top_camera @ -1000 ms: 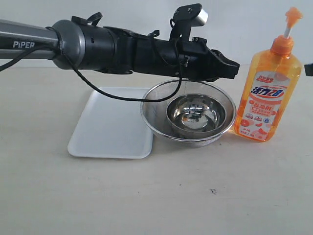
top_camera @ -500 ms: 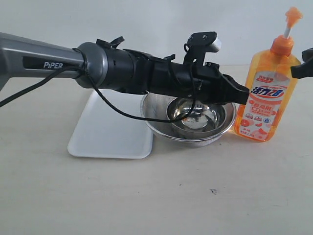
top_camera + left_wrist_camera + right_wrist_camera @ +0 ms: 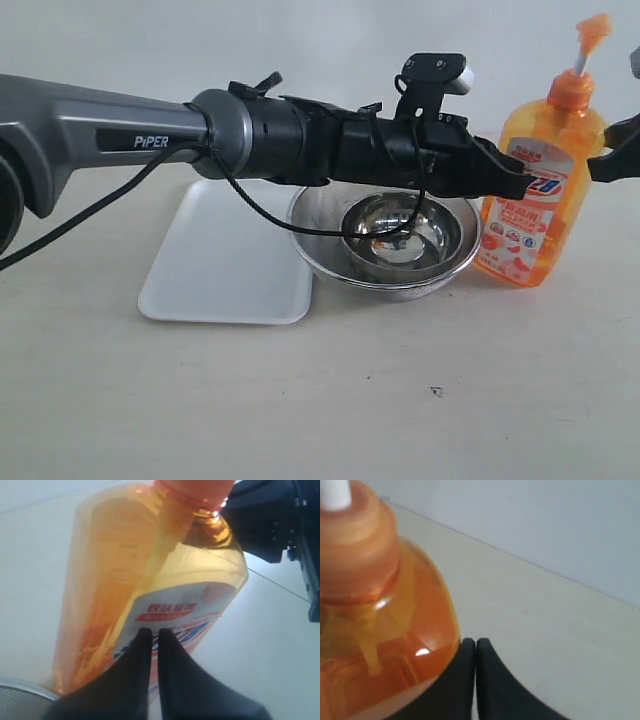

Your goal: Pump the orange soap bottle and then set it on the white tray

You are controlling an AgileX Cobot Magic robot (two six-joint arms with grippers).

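The orange soap bottle (image 3: 545, 215) stands at the right of the table, leaning slightly, its pump head (image 3: 592, 30) raised on a white stem (image 3: 335, 492). My left gripper (image 3: 520, 182) reaches across above the bowls. It is shut, and its tips (image 3: 151, 631) rest against the bottle's label (image 3: 170, 612). My right gripper (image 3: 597, 170) comes in from the right edge, shut, with its tips (image 3: 476, 642) right beside the bottle's orange shoulder (image 3: 380, 630). Neither gripper holds the bottle. The white tray (image 3: 225, 260) lies flat at the left, partly under the left arm.
A round steel mesh strainer bowl (image 3: 320, 250) sits between tray and bottle, with a small shiny steel bowl (image 3: 400, 235) inside it. The left arm's cable (image 3: 260, 205) hangs over the tray and strainer. A small dark speck (image 3: 436, 391) marks the near table.
The left arm has stretched to the right until its shut tips reached the bottle's label. The right gripper has come in from the right edge. The bottle has tipped slightly.
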